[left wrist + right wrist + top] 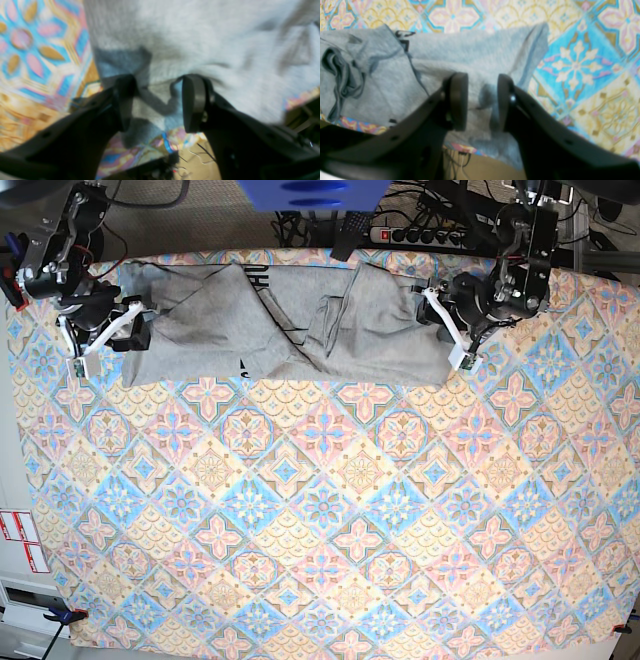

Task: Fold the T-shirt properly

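Note:
The heather-grey T-shirt [290,325] lies crumpled in a wide band along the far edge of the table, with bits of black lettering showing in its folds. My left gripper [452,330] sits at the shirt's right end. In the left wrist view the left gripper [160,100] is open, its fingers spread over the T-shirt [200,42] near the hem. My right gripper [100,340] is at the shirt's left end. Seen from the right wrist, the right gripper [482,100] is open too, straddling a small ridge of the T-shirt [470,52] by the table edge.
A colourful diamond-patterned tablecloth [320,510] covers the whole table. The table's far edge runs just behind both grippers, with cables [460,160] and a power strip [420,235] beyond it. A blue object [310,192] sits at the top centre.

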`<state>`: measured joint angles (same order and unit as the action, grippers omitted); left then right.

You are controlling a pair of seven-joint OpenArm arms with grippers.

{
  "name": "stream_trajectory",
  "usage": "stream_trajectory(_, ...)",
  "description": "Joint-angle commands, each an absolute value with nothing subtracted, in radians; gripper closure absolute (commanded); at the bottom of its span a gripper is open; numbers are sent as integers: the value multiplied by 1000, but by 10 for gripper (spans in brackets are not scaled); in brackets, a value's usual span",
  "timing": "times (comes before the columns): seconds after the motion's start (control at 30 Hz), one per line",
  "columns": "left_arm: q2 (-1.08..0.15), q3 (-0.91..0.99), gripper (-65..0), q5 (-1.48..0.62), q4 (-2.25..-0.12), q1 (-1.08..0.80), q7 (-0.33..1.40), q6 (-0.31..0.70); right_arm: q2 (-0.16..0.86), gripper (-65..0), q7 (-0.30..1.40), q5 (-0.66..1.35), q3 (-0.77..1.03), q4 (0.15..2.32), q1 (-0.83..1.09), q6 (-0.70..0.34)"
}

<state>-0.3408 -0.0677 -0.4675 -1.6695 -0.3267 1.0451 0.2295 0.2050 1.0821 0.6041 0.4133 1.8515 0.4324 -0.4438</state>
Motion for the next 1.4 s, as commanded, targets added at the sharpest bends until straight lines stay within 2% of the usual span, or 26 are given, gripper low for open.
stream_trajectory(0.0,-335,-91,-279,-478,-1662,-308,1038,234,219,-203,1067,616,424,1845,429,-447)
stream_trajectory(0.2,-335,-159,-279,-479,-1612,-275,1038,234,269,-206,1067,615,418,1755,427,-447)
stream_trajectory(0.43,-340,-157,-279,-481,-1692,-283,1043,234,282,-303,1069,615,415,1735,417,-447)
stream_trajectory(0.87,-338,-157,-279,-486,-1696,-295,1041,234,297,-309,1148,615,374,1573,269,-449)
stream_trajectory(1.1,-338,-157,-279,-486,-1696,-294,1041,234,311,-395,1142,615,332,1495,263,-449)
stream_trajectory(1.37,-338,-157,-279,-486,-1696,-289,1041,234,312,-397,1142,595,332,1477,214,-449)
